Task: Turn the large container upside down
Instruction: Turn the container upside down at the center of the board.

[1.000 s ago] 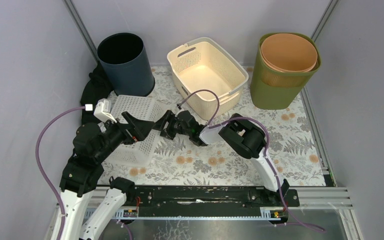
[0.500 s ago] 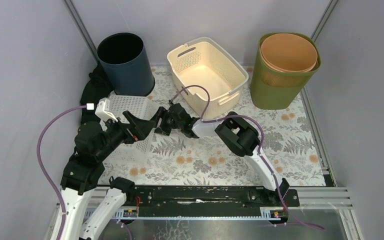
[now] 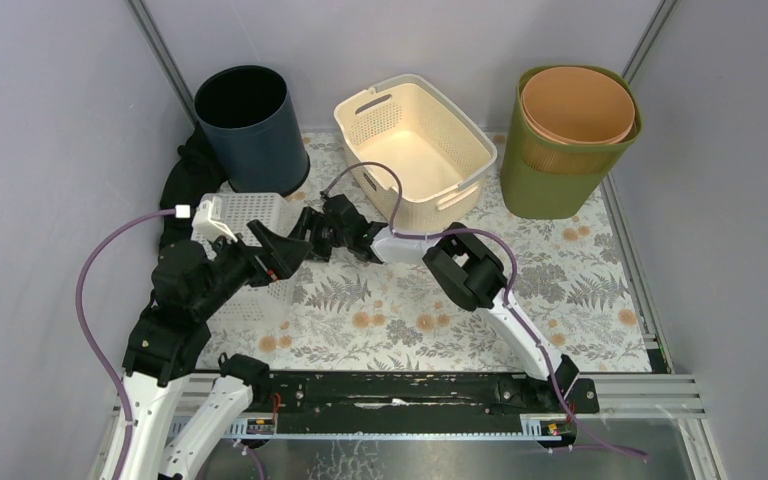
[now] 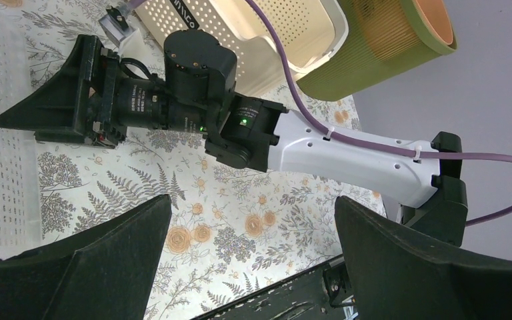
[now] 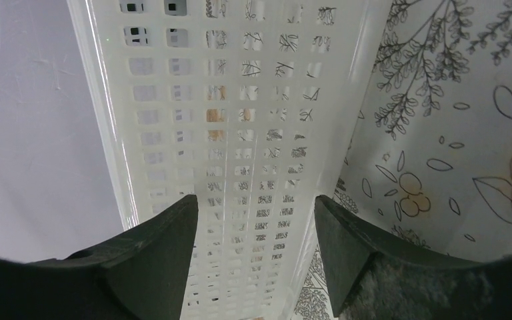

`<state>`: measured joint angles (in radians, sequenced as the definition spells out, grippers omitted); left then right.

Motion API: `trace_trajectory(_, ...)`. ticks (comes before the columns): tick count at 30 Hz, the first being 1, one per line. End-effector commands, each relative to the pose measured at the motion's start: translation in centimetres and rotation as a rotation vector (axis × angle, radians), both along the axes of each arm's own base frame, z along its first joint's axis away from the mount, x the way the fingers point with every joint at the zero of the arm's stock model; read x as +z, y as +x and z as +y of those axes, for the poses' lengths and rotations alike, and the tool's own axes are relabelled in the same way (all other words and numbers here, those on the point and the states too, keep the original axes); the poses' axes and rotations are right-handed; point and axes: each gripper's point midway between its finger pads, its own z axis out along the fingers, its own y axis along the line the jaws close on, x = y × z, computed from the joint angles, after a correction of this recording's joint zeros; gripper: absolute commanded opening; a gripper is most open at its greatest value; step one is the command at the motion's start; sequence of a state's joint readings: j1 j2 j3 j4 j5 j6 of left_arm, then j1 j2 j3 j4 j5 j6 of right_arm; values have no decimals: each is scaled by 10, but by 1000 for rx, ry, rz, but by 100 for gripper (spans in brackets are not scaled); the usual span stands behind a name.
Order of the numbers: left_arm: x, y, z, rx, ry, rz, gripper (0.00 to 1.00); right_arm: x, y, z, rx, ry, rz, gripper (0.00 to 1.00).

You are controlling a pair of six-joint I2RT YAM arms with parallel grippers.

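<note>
A white perforated basket (image 3: 250,215) lies on the floral mat at the left, partly under my left arm. My right gripper (image 3: 305,228) reaches left to its right side and is open. In the right wrist view its jaws (image 5: 255,203) stand on either side of the basket's wall (image 5: 240,127); I cannot tell whether they touch it. My left gripper (image 3: 282,252) is open and empty high above the basket's right edge. In the left wrist view it (image 4: 252,207) hangs over the mat, with the right gripper (image 4: 47,110) ahead and the basket (image 4: 0,133) at the left edge.
A larger cream basket (image 3: 415,145) stands upright at the back centre. A dark blue bin (image 3: 250,125) is at the back left. A green bin (image 3: 560,170) holding an orange bin (image 3: 577,103) is at the back right. A black cloth (image 3: 185,175) lies by the left wall.
My right arm has swung left and farther back, bringing its open gripper up to the white basket. The basket has shifted slightly left. My left gripper has barely moved.
</note>
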<state>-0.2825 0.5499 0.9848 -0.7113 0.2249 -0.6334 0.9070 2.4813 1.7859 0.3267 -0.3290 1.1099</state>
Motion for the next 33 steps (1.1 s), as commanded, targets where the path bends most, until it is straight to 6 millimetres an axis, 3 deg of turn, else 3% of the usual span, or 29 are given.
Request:
trace_trajectory(1,19,3,-2,-10,-7,-75,100,-59,-11,-17,53,-167,55,70)
trace_trajectory(8,15,5,-4,-13,-17,-66,100,-52,-15,-4,176,-181,20,71)
trace_trajectory(11,15,5,-3,-12,-17,-67,100,-36,-13,-4,211,-195,-33,72)
trace_trajectory(16,17,4,-4,-12,-24,-68,100,9,-1,-18,236,-256,-174,75)
trace_trajectory(20,23,3,-4,-13,-34,-80,100,56,3,-31,265,-286,-286,99)
trace_trajectory(26,33,0,-2,-4,-42,-105,100,106,6,-68,268,-402,-441,99)
trace_trajectory(29,34,2,0,7,-39,-108,100,133,18,-89,193,-468,-486,100)
trace_trajectory(31,33,4,0,13,-35,-103,100,154,21,-101,169,-491,-550,100)
trace_trajectory(33,31,5,1,20,-32,-99,100,188,19,-110,159,-464,-641,99)
